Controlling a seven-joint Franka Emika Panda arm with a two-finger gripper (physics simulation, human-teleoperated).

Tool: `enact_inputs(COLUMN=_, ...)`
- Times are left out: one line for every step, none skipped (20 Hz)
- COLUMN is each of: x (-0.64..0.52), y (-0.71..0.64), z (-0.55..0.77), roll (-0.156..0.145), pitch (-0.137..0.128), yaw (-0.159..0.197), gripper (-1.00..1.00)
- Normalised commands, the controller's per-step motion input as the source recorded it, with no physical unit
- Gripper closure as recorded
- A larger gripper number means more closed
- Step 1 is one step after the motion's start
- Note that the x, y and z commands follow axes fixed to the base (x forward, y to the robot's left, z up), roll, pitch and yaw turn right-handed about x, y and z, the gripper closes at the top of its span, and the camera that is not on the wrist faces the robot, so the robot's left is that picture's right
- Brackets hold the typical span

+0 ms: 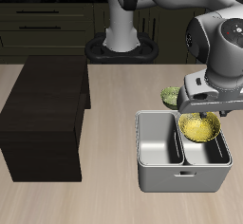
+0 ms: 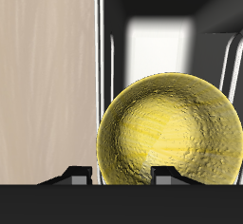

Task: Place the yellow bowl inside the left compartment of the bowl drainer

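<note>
Nearest you in the exterior view sits the bowl drainer (image 1: 159, 168), its slot handle facing the worktop's (image 1: 104, 204) front edge and a middle wall splitting it into two deep wells. Above the well on the robot's left sits the yellow bowl (image 1: 199, 127), its rim between the fingers of your pincer (image 1: 211, 114); the fingers are wide apart and not clamped on that rim, so the pincer is open and not carrying the bowl. You can see the bowl sits at about the level of the drainer's top edge, over the well, though whether it touches the walls is not clear. In the wrist view the yellow bowl (image 2: 171, 133) fills the space over the grey well of the bowl drainer (image 2: 157, 47). Farther back, just behind the drainer, a greener bowl (image 1: 171, 96) rests on the worktop. Beside the drainer stands a dark cabinet (image 1: 47, 119).
</note>
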Motion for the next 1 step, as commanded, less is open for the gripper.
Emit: enact_inputs(x=0.00, y=0.00, z=0.00, roll=0.000, pitch=0.000, yaw=0.000, gripper=-1.00)
